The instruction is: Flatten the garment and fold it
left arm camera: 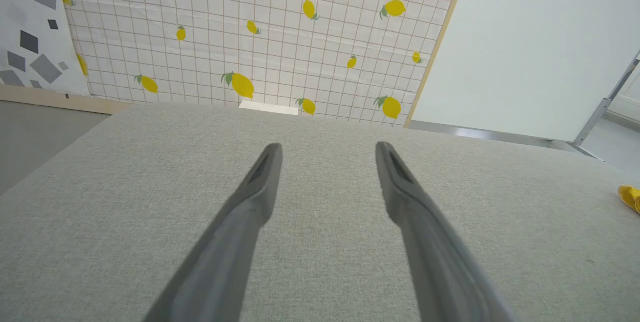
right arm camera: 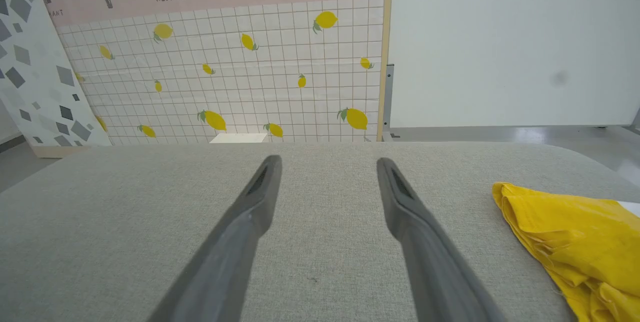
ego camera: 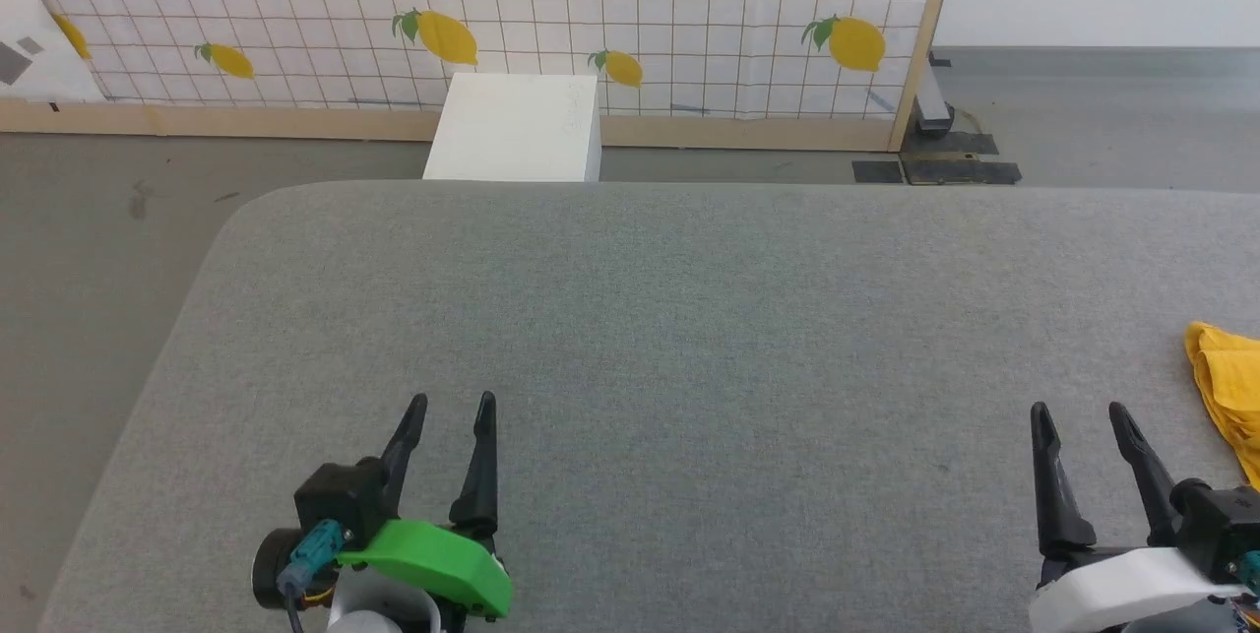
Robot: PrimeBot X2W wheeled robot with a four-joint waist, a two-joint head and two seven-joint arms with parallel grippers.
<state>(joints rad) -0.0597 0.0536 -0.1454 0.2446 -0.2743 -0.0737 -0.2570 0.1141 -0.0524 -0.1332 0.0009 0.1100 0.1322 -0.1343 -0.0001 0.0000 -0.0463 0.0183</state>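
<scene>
In the head view, the left claw [ego camera: 452,401] is seen at the lower left and the right claw [ego camera: 1078,409] at the lower right. Both are poised over the grey counter [ego camera: 689,318], their fingers pointing away from the robot. The jaws of each are spread wide and nothing is held between them. The garment [ego camera: 1226,387] is found at the far right edge of the counter, just beside the right claw on its outer side and well apart from the left claw. A strip of it is visible, running from far to near along the picture's edge, where the rest is cut off. Behind the counter, a white box [ego camera: 517,126] and a lemon-print screen [ego camera: 591,3] are seen.

In the left wrist view, the left claw [left arm camera: 327,145] is shown wide open over bare fabric. A small yellow tip of the garment [left arm camera: 631,198] is seen far off to the right.

In the right wrist view, the right claw [right arm camera: 328,159] is likewise shown fully open and empty. The garment [right arm camera: 575,242] lies to its right, near the right finger but not touching it. A rounded corner is turned toward the claw, and the visible bulk stretches away toward the lower right. The cloth is mustard yellow, folded in stacked, wrinkled layers with several edges showing, and a sliver of white is glimpsed at the picture's edge. It is judged already folded. The right arm is judged the nearer one, but no reach to the right would be called for.
</scene>
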